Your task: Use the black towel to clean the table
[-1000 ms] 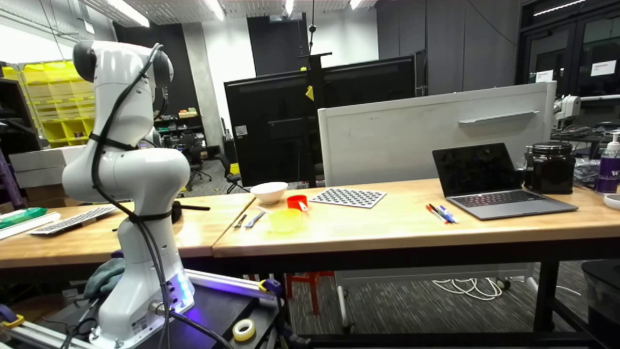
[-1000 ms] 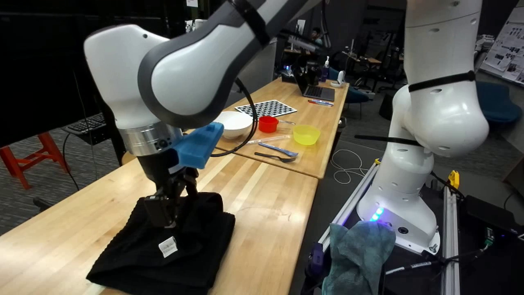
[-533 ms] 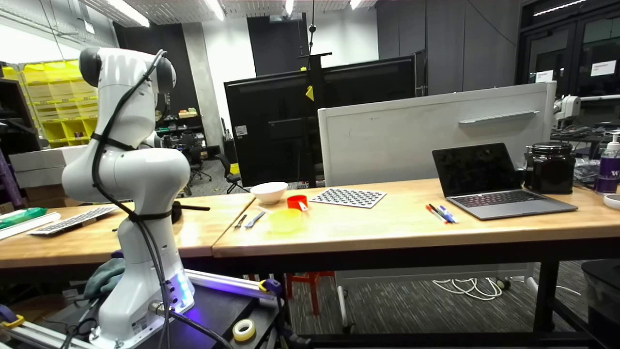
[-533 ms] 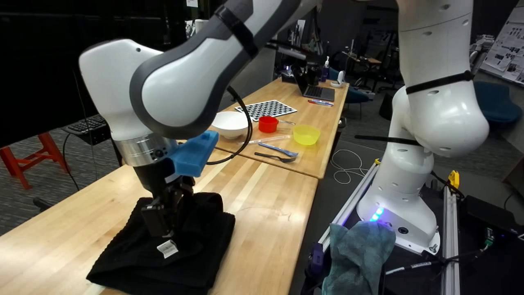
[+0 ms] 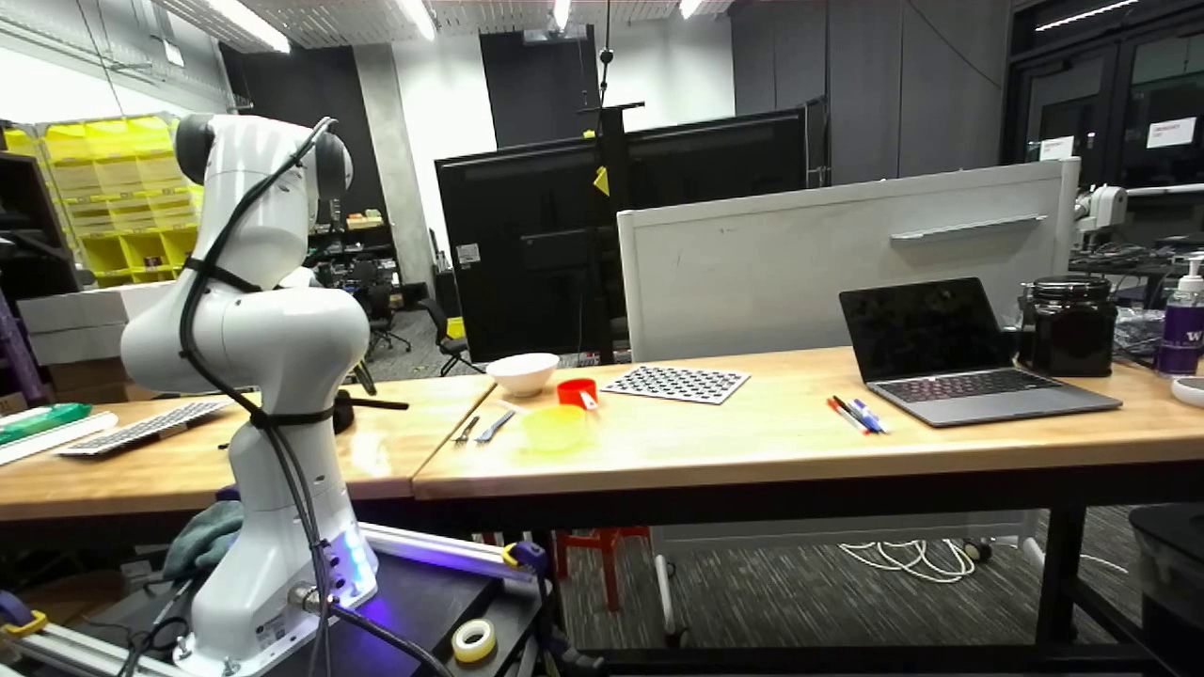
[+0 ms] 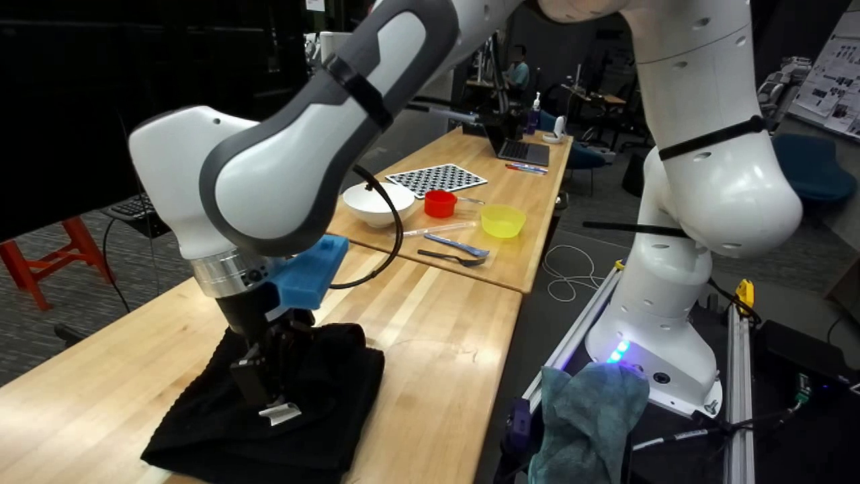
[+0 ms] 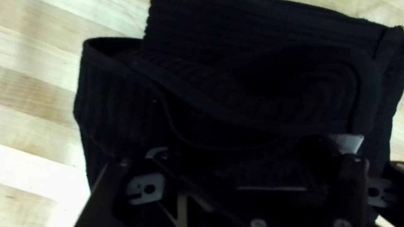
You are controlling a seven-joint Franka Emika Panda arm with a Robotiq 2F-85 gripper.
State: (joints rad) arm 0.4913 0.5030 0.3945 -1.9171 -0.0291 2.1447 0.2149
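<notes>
Towel, black, loosely folded on the table, gripper low at its folds, jaws spread apart, contact we cannot tell, white tag near one jaw.

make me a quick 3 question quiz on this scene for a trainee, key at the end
1. True or false: the black two-fingered robot hand is shut.
2. Which of these lies nearest the open silver-grey laptop? A) round translucent yellow bowl; B) slim red, black and blue pens; C) round white bowl.
3. What lies beneath the hand on the pale wooden table?

Key: 1. False, it stands open in the wrist view. 2. B. 3. A folded black ribbed cloth towel.
</notes>
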